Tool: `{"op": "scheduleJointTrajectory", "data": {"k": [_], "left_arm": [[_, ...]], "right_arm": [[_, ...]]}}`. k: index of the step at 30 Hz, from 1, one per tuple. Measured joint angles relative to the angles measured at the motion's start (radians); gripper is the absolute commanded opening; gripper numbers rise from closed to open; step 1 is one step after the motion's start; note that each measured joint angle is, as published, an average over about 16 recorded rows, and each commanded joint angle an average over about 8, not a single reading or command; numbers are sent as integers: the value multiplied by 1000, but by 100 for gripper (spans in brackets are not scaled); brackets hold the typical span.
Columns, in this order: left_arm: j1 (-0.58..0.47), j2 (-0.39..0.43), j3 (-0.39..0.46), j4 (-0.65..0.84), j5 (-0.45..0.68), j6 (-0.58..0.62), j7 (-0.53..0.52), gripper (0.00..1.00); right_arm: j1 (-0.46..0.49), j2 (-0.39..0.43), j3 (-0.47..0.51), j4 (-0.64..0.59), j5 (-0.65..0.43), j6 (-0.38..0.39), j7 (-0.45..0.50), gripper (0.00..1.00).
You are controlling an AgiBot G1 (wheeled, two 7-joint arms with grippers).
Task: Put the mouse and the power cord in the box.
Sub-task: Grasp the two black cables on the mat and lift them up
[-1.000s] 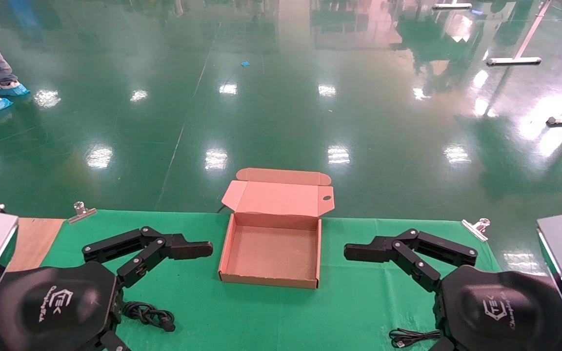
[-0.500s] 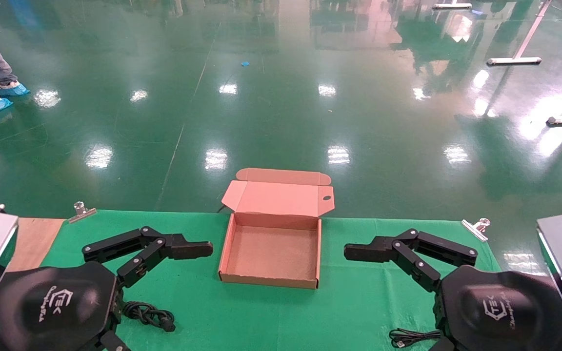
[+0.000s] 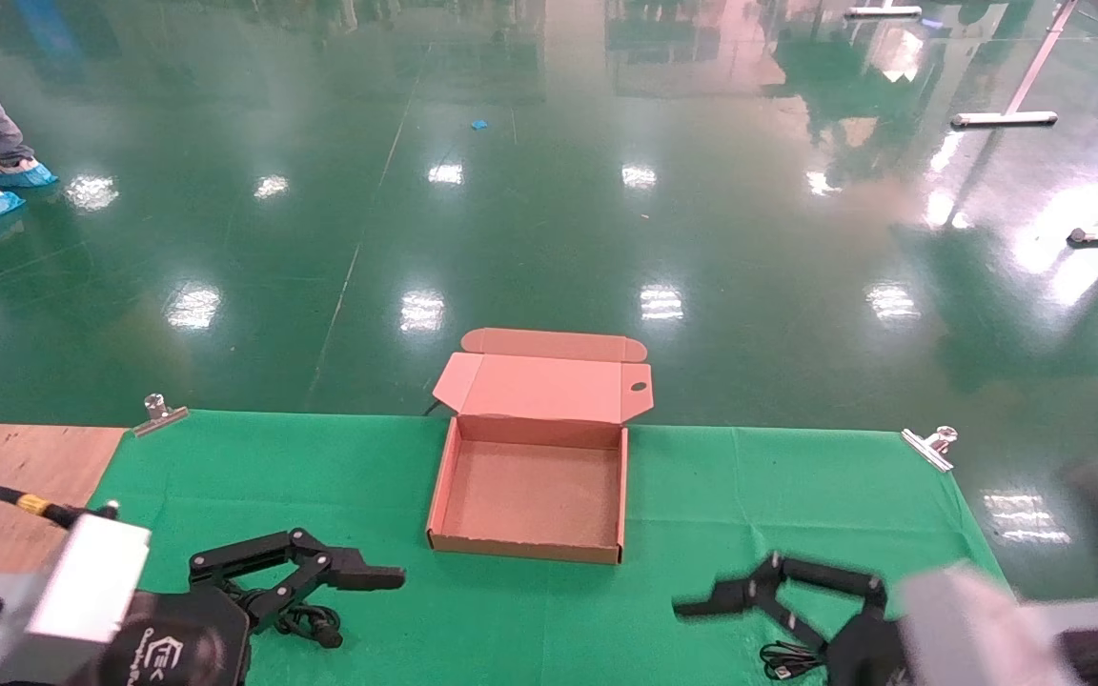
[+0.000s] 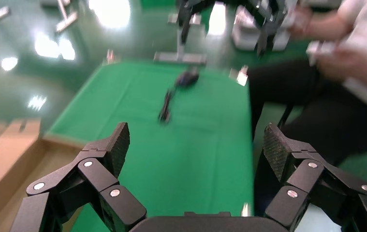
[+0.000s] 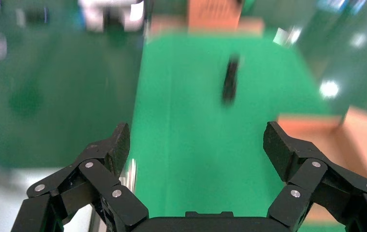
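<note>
One box [image 3: 532,495], two grippers, two black cable bundles, two clips

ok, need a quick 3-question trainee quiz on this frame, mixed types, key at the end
1. True or false: the box already holds the power cord.
2. Which gripper is nearest the power cord? A) left gripper B) right gripper C) neither is on the table side
3. Fill in: the box lid stands ____.

Key:
1. False. The box is bare inside; the power cord lies on the green cloth by the left gripper.
2. A. The thin mouse cable lies by the right gripper.
3. Open. Both grippers are open and hold nothing, as the wrist views show.
</note>
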Motion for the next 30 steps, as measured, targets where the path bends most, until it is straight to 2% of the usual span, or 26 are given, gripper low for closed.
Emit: {"op": "scheduleJointTrajectory", "data": {"k": [8, 17, 23, 30], "left_arm": [[-95, 43, 91, 115, 248, -4, 114, 100], [-223, 162, 203, 320, 542, -81, 339, 100], [-299, 263, 272, 491, 706, -163, 507, 100], [-370, 372, 332, 696, 828, -259, 696, 100]], "right_arm": [[160, -39, -199, -8, -314, -23, -31, 100], [269, -102, -376, -72, -611, 20, -105, 100], [279, -152, -418, -167, -725, 112, -186, 100], [261, -223, -423, -339, -768, 251, -308, 100]]}}
